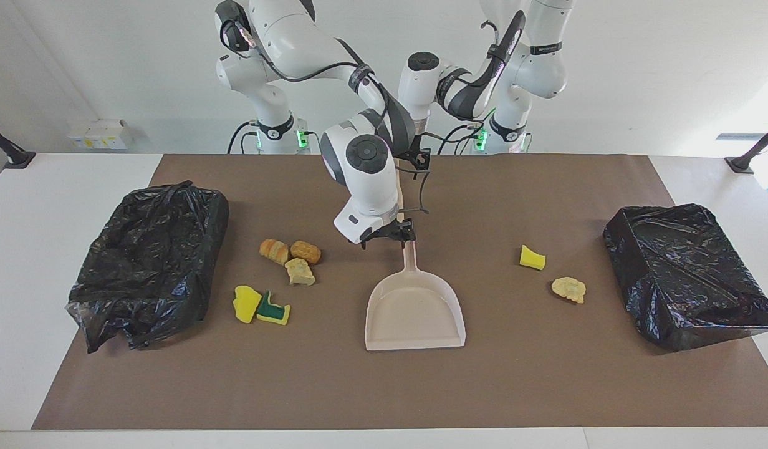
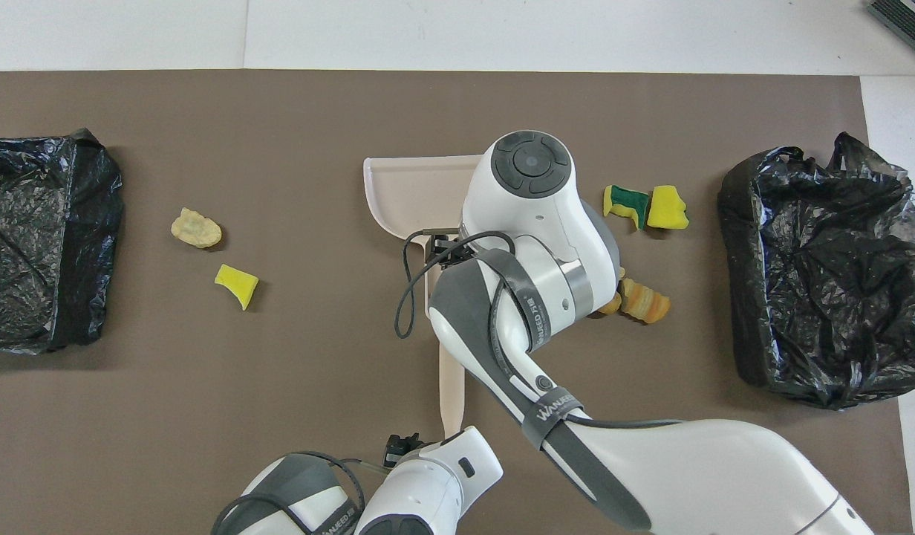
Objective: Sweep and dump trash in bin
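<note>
Trash (image 1: 284,274) lies in a cluster of five scraps on the desk (image 1: 172,386) beside the right tool (image 1: 393,237), which hangs over the dustpan (image 1: 415,312); two scraps (image 1: 549,274) sit toward the left arm's end. Left tool (image 1: 419,161) hangs over the desk, empty, whether open or closed unreadable.

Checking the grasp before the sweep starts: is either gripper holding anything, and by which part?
The right gripper is at the dustpan handle; whether it grips cannot be told. The left gripper waits, seemingly empty.

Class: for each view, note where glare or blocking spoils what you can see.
Facing view: glossy highlights streak the crinkled black plastic bin liner at the left arm's end. Overhead view: the right arm covers much of the beige plastic dustpan and part of the orange bread-like chunks.
</note>
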